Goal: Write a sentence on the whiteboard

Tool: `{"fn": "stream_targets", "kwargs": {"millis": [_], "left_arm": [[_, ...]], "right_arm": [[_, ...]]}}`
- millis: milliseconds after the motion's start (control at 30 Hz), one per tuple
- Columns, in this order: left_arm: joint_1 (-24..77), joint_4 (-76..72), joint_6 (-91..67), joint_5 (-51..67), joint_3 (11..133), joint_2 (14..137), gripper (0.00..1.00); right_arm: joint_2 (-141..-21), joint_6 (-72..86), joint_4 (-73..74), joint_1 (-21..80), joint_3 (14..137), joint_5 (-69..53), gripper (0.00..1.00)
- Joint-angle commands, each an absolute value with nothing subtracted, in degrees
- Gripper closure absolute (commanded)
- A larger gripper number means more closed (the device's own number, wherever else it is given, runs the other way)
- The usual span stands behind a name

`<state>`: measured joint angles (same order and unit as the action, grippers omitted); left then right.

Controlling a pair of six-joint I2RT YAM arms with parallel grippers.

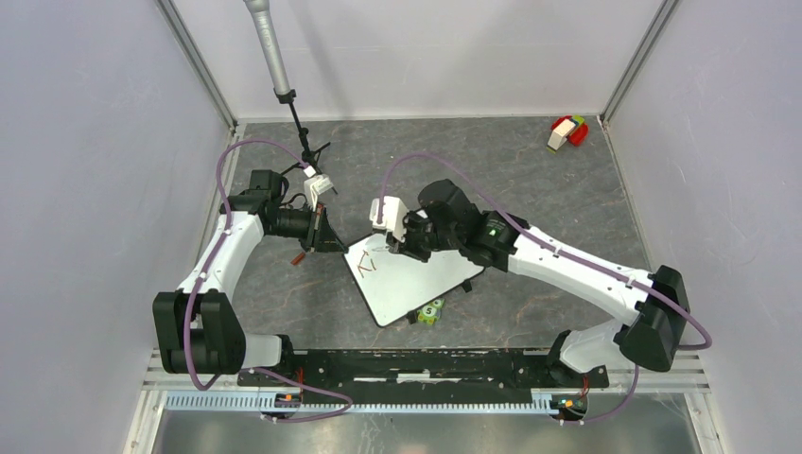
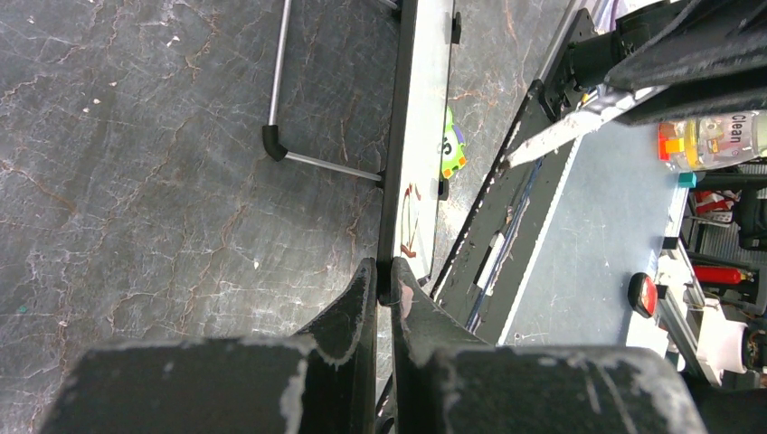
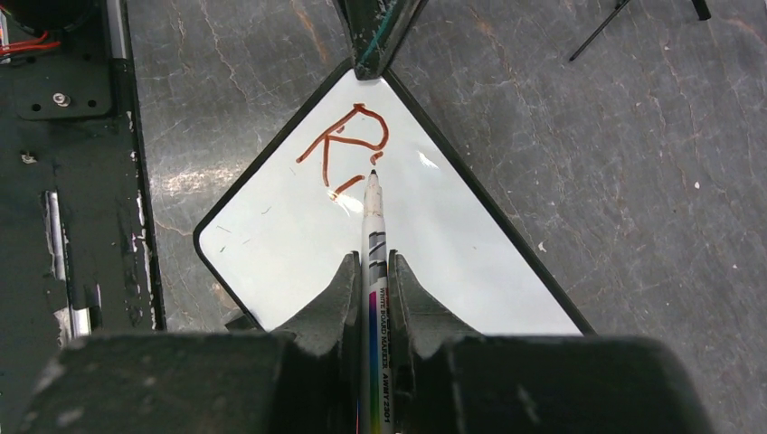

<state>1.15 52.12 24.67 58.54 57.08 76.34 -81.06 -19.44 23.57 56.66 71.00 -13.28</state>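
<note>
One marker [image 3: 374, 212] in right pincer [image 3: 371, 264]; left pincer [image 2: 383, 271] seemingly nips one whiteboard [image 3: 280, 240].

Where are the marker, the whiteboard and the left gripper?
marker [image 3: 373, 226]: right wrist view, on its barrel just behind the tip.
whiteboard [image 3: 289, 244]: right wrist view, on bare white surface.
left gripper [image 2: 383, 271]: left wrist view, midway between its two tips.

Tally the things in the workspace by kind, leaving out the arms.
Whiteboard: 1
Marker: 1
Toy blocks: 2
Stand: 1
Total: 5
</note>
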Motion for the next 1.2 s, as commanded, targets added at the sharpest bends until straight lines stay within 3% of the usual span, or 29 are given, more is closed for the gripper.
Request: {"fn": "stream_targets", "kwargs": {"millis": [0,567,1167], "left_arm": [[2.46,53.61,25.37,58.7,57.89,75.23,0.98],[2.74,53.62,25.22,58.26,57.48,74.72,0.97],[3.16,53.63,25.09,58.03,57.79,74.79,0.97]], "right_arm": [[-78.35,-18.41,23.39,52.85,70.61,-21.6,1.0],[-77.35,-15.97,18.78,50.63,64.8,-21.69,1.0],[-80.48,-16.52,18.46,51.77,66.34,-16.86,1.0]]}}
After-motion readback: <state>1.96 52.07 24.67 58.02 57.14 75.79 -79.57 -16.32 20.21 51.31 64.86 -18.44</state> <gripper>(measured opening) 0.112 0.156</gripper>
